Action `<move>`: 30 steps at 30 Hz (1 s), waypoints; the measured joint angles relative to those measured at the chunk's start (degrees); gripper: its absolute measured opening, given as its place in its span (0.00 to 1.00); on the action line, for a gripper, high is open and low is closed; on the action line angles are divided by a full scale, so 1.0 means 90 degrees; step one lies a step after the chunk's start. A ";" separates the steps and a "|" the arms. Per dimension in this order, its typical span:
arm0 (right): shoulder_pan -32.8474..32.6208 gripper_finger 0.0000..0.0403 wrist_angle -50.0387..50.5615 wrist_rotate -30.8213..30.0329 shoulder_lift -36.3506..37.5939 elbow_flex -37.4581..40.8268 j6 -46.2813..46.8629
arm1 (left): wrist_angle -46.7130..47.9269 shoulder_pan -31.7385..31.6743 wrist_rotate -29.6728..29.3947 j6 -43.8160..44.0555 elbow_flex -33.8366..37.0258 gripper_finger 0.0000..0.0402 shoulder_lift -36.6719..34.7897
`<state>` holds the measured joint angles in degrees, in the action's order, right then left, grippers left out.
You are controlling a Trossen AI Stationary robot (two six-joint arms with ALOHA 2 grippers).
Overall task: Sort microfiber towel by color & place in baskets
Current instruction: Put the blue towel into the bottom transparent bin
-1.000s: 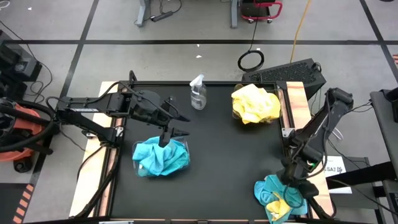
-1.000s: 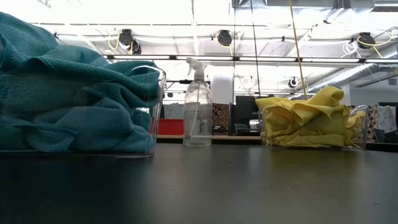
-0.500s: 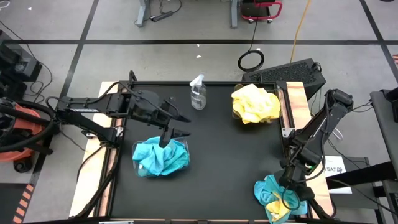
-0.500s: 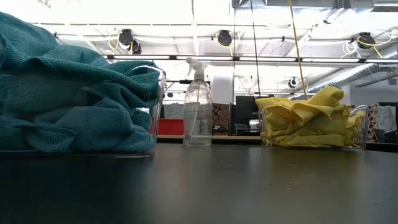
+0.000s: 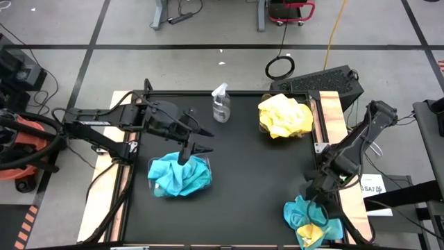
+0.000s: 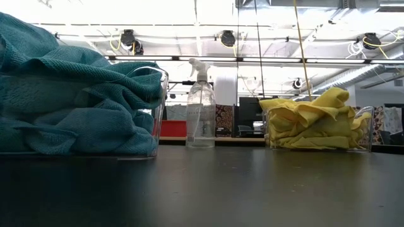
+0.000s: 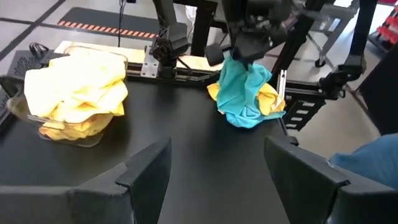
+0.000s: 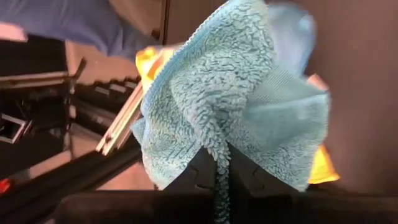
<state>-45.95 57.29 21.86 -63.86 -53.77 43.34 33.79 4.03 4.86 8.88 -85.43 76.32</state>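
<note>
At the table's near right corner lies a small pile of microfiber towels: a teal one (image 5: pixel 300 212) over a yellow one (image 5: pixel 310 234). My right gripper (image 5: pixel 316 199) is shut on the teal towel (image 7: pixel 245 87) above that pile. One clear basket (image 5: pixel 179 175) at the near left holds teal towels. Another basket (image 5: pixel 284 115) at the far right holds yellow ones. My left gripper (image 5: pixel 193 141) hangs open high above the teal basket, with nothing between its fingers (image 7: pixel 144 176). My right gripper pinches a bunched fold of the teal towel (image 8: pixel 217 160) between its two fingers, coming from above and slanting down. The towel (image 7: pixel 247 74) hangs below the fingers in loose folds. Its lower end (image 7: pixel 239 118) still touches the table by the yellow towel (image 7: pixel 271 99).
A clear spray bottle (image 5: pixel 220 104) stands at the table's far edge between the two baskets. The middle of the black table (image 5: pixel 257 167) is bare. A keyboard (image 5: pixel 326 82) lies beyond the far right corner.
My right gripper has shut on the teal towel in the pile. It has then risen and drawn a little toward the table's left, pulling the towel's upper part up while the yellow towel stays on the table.
</note>
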 joint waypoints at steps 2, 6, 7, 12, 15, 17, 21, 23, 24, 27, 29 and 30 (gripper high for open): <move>0.0190 0.00 0.0287 -0.0248 0.0000 -0.0276 -0.0239 | 0.0014 0.0000 -0.0051 -0.0031 0.0000 0.65 0.0052; 0.0650 0.00 0.0796 -0.0823 0.0000 -0.0887 -0.0749 | 0.0019 -0.0029 -0.0051 -0.0107 0.0000 0.65 0.0318; 0.0774 0.00 0.0872 -0.0960 0.0000 -0.1045 -0.0875 | 0.0058 -0.0029 -0.0053 -0.0181 0.0000 0.65 0.0408; 0.1406 0.00 0.0955 -0.1674 0.0000 -0.1764 -0.1462 | 0.0021 -0.0072 -0.0050 -0.0549 0.0000 0.65 0.0881; 0.1783 0.00 0.0910 -0.1967 -0.0008 -0.2136 -0.1844 | -0.0274 -0.0175 0.0013 -0.0587 0.0000 0.65 0.1161; 0.2031 0.00 0.0797 -0.1965 -0.0068 -0.2365 -0.2178 | -0.0561 -0.0252 0.0187 -0.0590 0.0000 0.65 0.1329; 0.2327 0.00 0.0664 -0.1926 -0.0316 -0.2783 -0.3016 | -0.1276 -0.0421 0.0566 -0.0569 0.0000 0.65 0.1550; 0.2440 0.00 0.0653 -0.1908 -0.0503 -0.2996 -0.3460 | -0.1611 -0.0489 0.0740 -0.0537 0.0000 0.65 0.1649; 0.2503 0.00 0.0662 -0.1896 -0.0612 -0.3093 -0.3645 | -0.1758 -0.0509 0.0802 -0.0529 0.0000 0.65 0.1680; 0.2706 0.00 0.0655 -0.1910 -0.0960 -0.3364 -0.4111 | -0.2171 -0.0562 0.1019 -0.0472 0.0000 0.65 0.1767; 0.2858 0.00 0.0654 -0.1966 -0.1164 -0.3517 -0.4375 | -0.2372 -0.0582 0.1198 -0.0316 0.0000 0.65 0.1821; 0.2944 0.00 0.0659 -0.1986 -0.1256 -0.3587 -0.4509 | -0.2444 -0.0583 0.1288 -0.0256 0.0000 0.65 0.1855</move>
<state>-19.45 63.22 3.98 -75.16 -86.06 2.76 11.79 -1.21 16.45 6.58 -85.43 93.01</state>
